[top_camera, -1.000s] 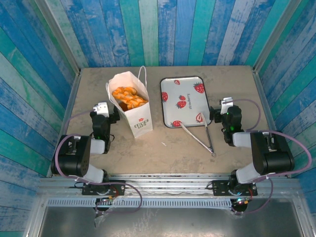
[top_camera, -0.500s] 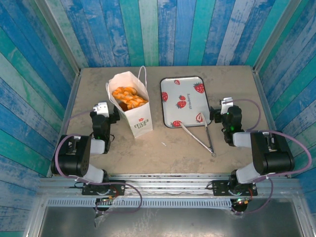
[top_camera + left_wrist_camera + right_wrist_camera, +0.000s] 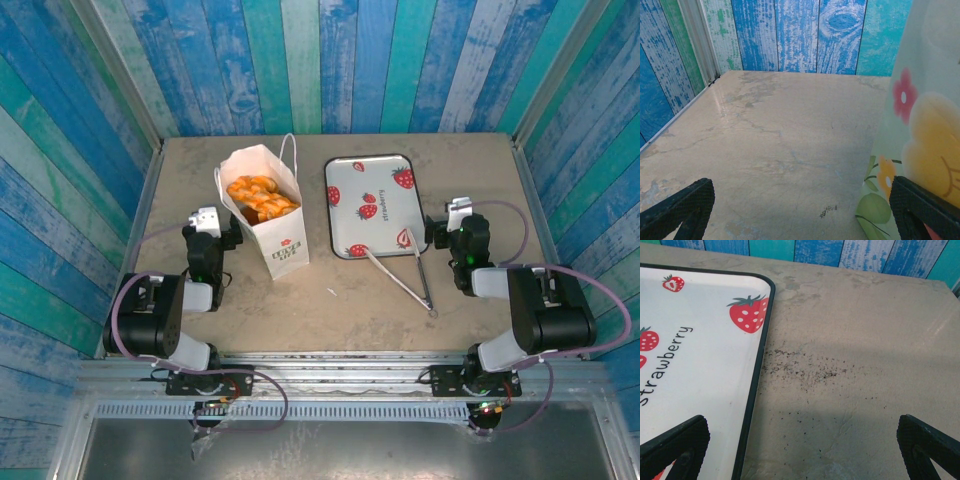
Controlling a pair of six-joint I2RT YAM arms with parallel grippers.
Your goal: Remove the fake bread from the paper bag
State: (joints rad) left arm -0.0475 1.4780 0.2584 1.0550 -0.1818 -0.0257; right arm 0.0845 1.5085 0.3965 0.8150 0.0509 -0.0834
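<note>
Top external, paper bag (image 3: 285, 245) unmoved (bread (image 3: 258, 198) inside)

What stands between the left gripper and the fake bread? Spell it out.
Only the side wall of the paper bag: the open left gripper sits low beside it, and the fake bread lies inside. From above, the bag's mouth is open, with one cord handle standing at its far edge.

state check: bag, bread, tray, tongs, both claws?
paper bag: upright, top open
fake bread: inside the bag, none out
tray: flat on the table, no bread on it
tongs: lying on the table, not held, tips at the tray's near edge
left claw: open, empty, beside the bag
right claw: open, empty, beside the tray
</note>
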